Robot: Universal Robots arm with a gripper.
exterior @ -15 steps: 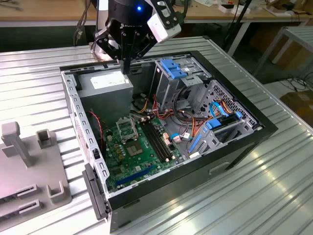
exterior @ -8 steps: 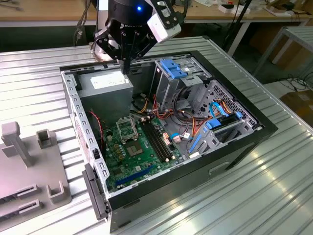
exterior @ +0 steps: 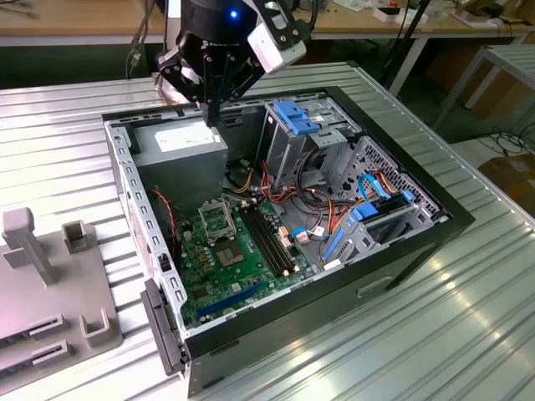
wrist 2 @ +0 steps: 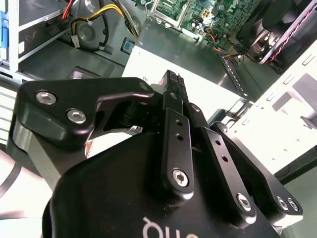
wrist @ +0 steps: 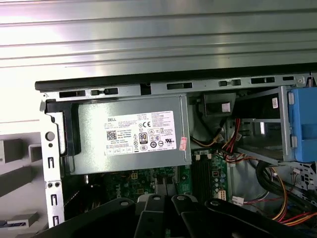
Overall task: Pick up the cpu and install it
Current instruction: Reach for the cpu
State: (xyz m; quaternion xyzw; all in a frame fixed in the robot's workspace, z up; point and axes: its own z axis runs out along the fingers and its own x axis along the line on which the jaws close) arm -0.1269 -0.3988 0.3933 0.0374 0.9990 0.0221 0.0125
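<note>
Hangs with pincer (exterior: 213, 119) clenched just above power supply (exterior: 182, 139). Cannot place cpu for certain, but it is not between the tips. Leaves socket frame (exterior: 219, 219) well below pincer, down on motherboard (exterior: 251, 269).

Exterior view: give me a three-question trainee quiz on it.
1. True or false: the tool hangs above the power supply.
2. The motherboard is: A red, B green, C white.
3. Fill in: the grey stand lies at the exterior view's ____.
Key: 1 true; 2 B; 3 left.
</note>
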